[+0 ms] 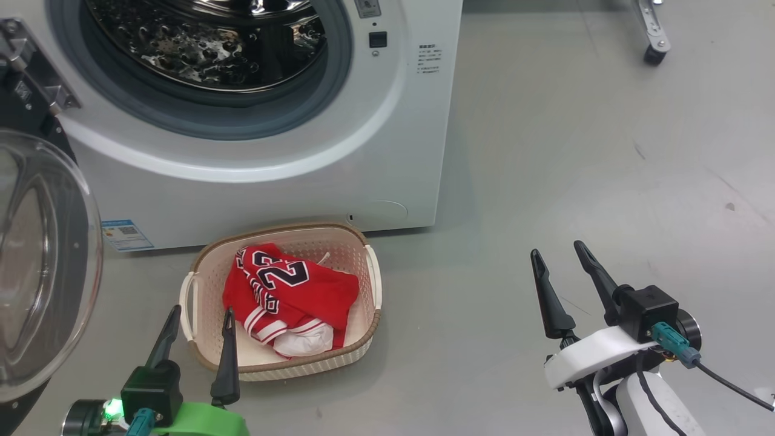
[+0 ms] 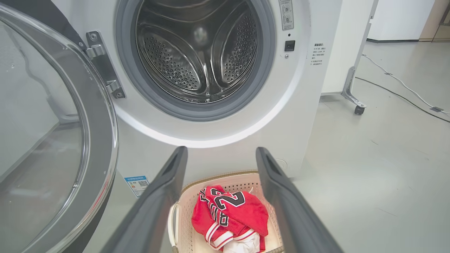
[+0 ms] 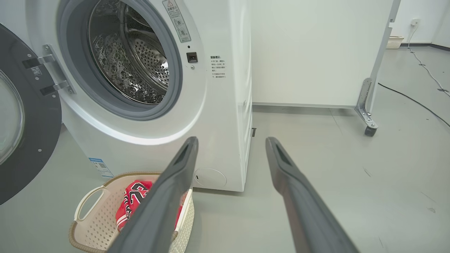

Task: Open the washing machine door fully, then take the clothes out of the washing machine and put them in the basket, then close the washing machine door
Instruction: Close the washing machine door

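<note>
the big white front-loading washing machine (image 1: pixel 272 181) stands with its round black-rimmed glass door (image 1: pixel 42 272) swung wide open to the left, perforated steel drum (image 2: pixel 197 52) exposed. just in front, on the grey floor (image 1: pixel 545 151), sits the small cream perforated plastic basket (image 1: pixel 284 229) holding the red clothes (image 1: pixel 303 293), the number 23 jersey on top. the left end effector (image 1: pixel 203 310) hovers open at the basket's near left corner; the right end effector (image 1: pixel 556 248) hangs open, well apart from the basket.

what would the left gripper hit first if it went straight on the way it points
The left gripper would probably meet the washing machine's white front below the drum opening, passing over the basket; depth is unclear.
</note>
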Controlling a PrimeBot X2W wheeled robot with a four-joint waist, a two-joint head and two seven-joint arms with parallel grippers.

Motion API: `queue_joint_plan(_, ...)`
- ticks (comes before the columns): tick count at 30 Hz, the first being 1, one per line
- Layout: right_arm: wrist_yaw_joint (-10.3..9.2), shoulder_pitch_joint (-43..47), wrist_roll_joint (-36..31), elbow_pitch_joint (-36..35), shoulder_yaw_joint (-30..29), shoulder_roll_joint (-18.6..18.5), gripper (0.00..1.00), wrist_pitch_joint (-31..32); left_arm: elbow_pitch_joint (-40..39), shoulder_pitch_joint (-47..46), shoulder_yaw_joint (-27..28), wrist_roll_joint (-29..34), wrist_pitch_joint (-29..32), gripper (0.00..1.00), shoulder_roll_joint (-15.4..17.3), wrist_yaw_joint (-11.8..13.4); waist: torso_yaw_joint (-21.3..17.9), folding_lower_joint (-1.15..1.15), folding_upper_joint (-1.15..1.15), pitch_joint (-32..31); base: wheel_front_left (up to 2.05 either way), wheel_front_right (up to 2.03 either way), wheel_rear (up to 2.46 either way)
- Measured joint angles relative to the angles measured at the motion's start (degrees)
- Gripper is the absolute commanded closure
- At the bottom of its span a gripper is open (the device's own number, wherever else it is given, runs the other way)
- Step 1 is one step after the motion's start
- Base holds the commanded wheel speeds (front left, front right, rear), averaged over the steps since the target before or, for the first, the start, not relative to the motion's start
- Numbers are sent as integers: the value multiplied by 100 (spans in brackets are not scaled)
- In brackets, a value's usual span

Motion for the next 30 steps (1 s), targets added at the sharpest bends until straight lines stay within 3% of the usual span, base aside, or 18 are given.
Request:
queue_joint_plan(12, 0, 1, -102, -104, -138, -41, 0, 0, -9, -1, 12, -18, -2, 0, -1, 1, 567, 0, 0, 6, 0, 0, 0)
queue_joint_plan(30, 8, 8, -163, -138, -214, -71, 0, 0, -7, 0, 68, -345, -87, 0, -4, 45, 1934, 0, 0, -6, 0, 0, 0)
